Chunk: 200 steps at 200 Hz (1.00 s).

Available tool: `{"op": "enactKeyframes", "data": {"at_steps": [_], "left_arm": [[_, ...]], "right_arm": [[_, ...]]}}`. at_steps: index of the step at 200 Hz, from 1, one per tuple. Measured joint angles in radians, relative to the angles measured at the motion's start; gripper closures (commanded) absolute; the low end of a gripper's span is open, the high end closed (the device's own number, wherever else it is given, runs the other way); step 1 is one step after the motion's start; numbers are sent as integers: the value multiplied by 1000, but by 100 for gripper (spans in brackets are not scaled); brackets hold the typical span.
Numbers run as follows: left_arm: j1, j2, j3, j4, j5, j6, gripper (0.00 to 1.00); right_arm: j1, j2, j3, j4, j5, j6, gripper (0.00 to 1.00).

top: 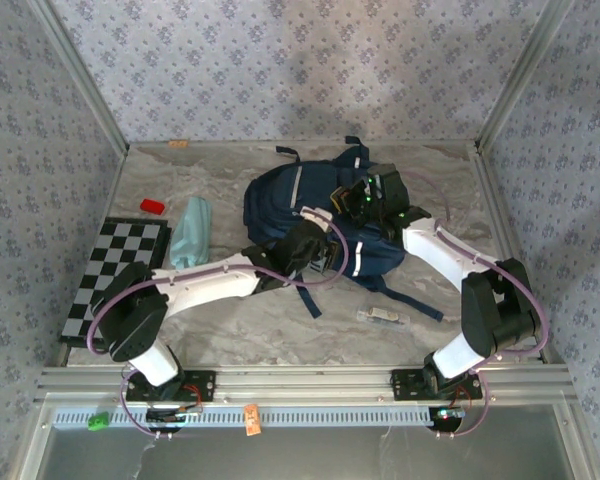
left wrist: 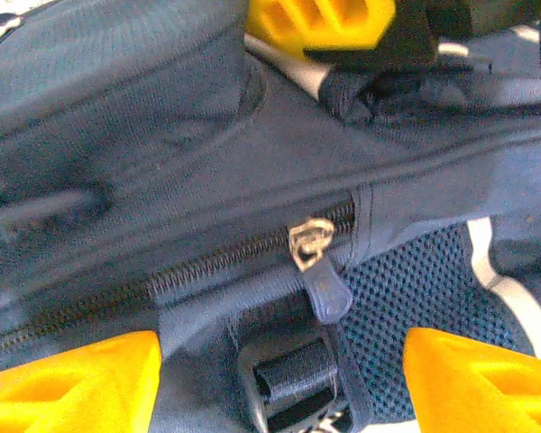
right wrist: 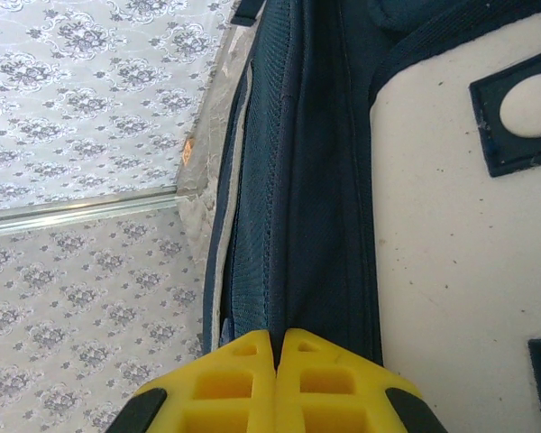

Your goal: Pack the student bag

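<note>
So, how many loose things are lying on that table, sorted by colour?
Navy: 1, the backpack
Black and white: 1, the checkerboard
Red: 1, a small block
Pale blue-green: 1, a cloth
Grey: 1, a small item
Total: 5

The navy-blue student bag [top: 280, 205] is laid flat at the far middle of the table [top: 230, 320], white stripes showing, dark straps trailed near-right; one zipper [left wrist: 207, 266] is closed.
</note>
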Motion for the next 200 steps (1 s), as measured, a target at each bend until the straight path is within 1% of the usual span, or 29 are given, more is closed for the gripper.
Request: {"op": "enactKeyframes", "data": {"at_steps": [16,34,51,74,98,137,200], "left_arm": [[21,0,17,-29,28,-15,31],[30,0,36,-59,49,-54,37],[30,0,57,-103,68,-119,42],[24,1,97,-164,90,-190,43],[9,10,136,-198,96,-233,45],[3,57,196,-242,93,-252,46],[3,112,220,-280,92,-262,47]], "right_arm": [[0,3,5,0,0,0,100],[0,9,10,0,-3,0,100],[0,15,12,2,-11,9,100],[0,24,14,9,-19,23,100],[0,26,14,10,-22,27,100],[-1,31,18,14,-26,35,100],[-3,32,21,15,-29,48,100]]}}
